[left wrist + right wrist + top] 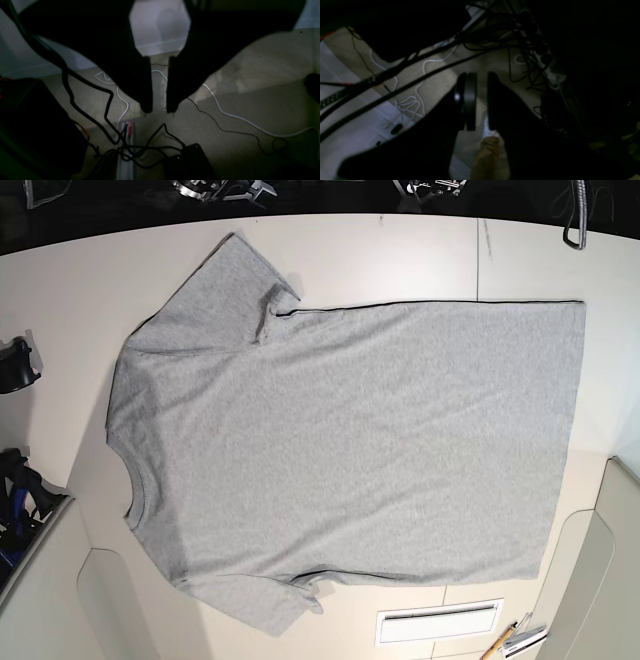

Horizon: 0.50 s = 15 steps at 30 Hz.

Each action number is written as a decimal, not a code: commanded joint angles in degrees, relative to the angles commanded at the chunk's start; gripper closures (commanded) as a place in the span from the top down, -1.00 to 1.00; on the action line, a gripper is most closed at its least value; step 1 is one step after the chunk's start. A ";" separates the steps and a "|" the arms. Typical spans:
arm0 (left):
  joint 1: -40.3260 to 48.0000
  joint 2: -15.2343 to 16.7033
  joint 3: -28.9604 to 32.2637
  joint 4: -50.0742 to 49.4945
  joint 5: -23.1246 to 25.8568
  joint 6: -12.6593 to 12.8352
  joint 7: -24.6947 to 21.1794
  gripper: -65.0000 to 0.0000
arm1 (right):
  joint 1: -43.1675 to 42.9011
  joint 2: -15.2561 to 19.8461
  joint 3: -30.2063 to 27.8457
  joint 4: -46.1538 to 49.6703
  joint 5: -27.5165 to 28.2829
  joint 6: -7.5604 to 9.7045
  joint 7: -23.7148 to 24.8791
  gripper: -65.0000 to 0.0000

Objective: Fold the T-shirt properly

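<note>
Shirt (350,450) lies flat, long axis 3-to-9, collar at 9; I see neither arm above it. Left pincer (159,110) and right pincer (480,125) both narrow, empty, over the floor.

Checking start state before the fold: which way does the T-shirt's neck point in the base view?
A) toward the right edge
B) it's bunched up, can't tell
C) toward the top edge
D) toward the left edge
D: the T-shirt lies flat with its ribbed collar at the left and its hem at the right.
</note>
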 joint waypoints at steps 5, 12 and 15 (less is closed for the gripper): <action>0.74 -0.22 0.00 0.07 -0.20 -0.20 0.00 -0.70 | -0.31 0.00 0.00 0.00 0.00 0.02 -0.02 -0.79; 3.89 -0.79 0.00 4.15 -0.17 -0.17 0.00 -0.70 | -0.96 0.00 0.00 0.02 -0.04 0.00 -0.02 -0.79; 6.34 -1.90 0.00 8.17 -0.17 -0.17 0.00 -0.70 | -1.44 0.00 0.00 0.09 -0.02 0.00 -0.02 -0.79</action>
